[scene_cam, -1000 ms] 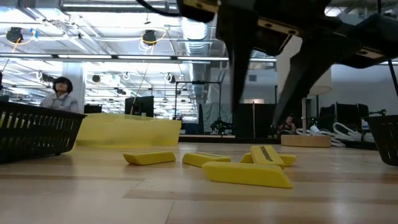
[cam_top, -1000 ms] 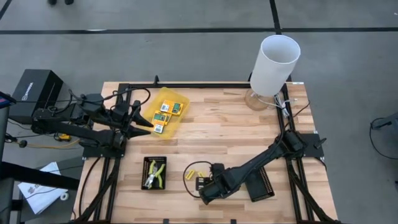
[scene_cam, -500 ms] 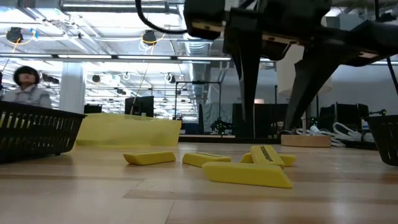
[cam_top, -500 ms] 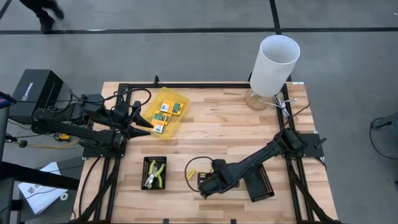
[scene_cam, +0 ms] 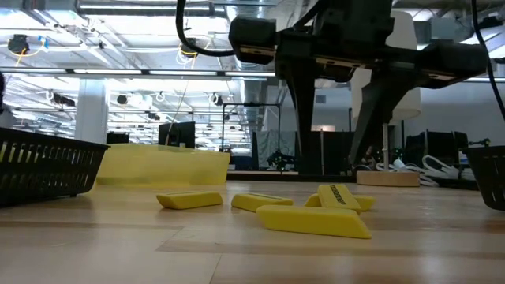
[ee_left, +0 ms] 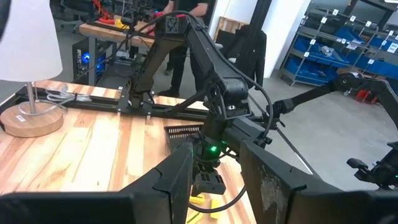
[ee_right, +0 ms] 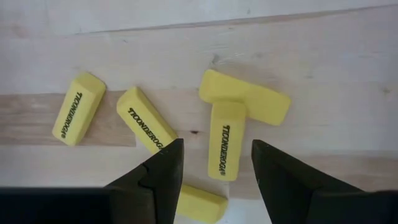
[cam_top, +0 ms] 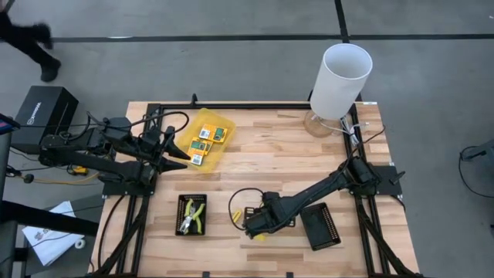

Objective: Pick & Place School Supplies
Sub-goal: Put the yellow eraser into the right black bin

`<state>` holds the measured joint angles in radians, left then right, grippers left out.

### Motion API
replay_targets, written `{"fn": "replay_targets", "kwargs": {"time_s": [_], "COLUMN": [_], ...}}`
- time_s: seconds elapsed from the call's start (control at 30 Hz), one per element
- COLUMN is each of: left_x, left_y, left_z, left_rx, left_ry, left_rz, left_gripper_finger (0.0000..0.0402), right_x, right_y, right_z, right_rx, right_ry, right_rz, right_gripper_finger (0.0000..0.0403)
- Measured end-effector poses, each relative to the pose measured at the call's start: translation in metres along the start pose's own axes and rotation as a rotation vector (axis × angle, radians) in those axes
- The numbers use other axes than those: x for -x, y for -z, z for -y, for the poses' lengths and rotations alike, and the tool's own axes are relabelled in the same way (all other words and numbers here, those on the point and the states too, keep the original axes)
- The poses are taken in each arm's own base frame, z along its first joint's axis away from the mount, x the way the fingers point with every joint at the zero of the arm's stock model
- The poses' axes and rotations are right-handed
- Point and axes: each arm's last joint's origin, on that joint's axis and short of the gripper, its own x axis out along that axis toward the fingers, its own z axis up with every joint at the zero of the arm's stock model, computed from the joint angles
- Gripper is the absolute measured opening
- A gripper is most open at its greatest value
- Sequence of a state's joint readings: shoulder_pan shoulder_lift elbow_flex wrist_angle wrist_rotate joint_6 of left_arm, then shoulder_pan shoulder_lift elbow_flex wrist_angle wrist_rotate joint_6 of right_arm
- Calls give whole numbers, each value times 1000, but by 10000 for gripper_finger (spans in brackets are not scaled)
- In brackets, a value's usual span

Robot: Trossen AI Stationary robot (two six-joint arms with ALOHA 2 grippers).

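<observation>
Pale wood table (cam_top: 270,166) | right gripper (ee_right: 214,163) jaws released over yellow stubby pieces (ee_right: 225,146) | shelving beyond

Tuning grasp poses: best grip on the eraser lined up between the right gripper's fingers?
Probably from straight above, pinching the long flat sides of the yellow eraser mid-length. It lies flat, lengthwise between the open right gripper fingers, one end touching another eraser, so avoid that end.

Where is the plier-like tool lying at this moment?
In the high view, the plier-like tool lies inside the small black tray near the table's front edge, on the left arm's side.
</observation>
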<state>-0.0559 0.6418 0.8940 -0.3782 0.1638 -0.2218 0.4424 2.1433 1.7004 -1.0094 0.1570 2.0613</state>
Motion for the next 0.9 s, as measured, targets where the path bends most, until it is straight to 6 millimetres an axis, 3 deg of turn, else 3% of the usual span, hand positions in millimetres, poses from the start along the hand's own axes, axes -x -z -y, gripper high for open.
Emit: {"fn": "replay_targets", "kwargs": {"time_s": [0.9], "left_x": [0], "left_y": [5], "left_z": [-1], "left_rx": [-14], "left_ry": [-12], "left_rz": [-52], "left_gripper_finger": [129], "right_x": [-11], "right_y": [3], "right_z": [2], "right_rx": [-21], "right_ry": [7], "right_rz": [-56], "right_gripper_finger": [182]}}
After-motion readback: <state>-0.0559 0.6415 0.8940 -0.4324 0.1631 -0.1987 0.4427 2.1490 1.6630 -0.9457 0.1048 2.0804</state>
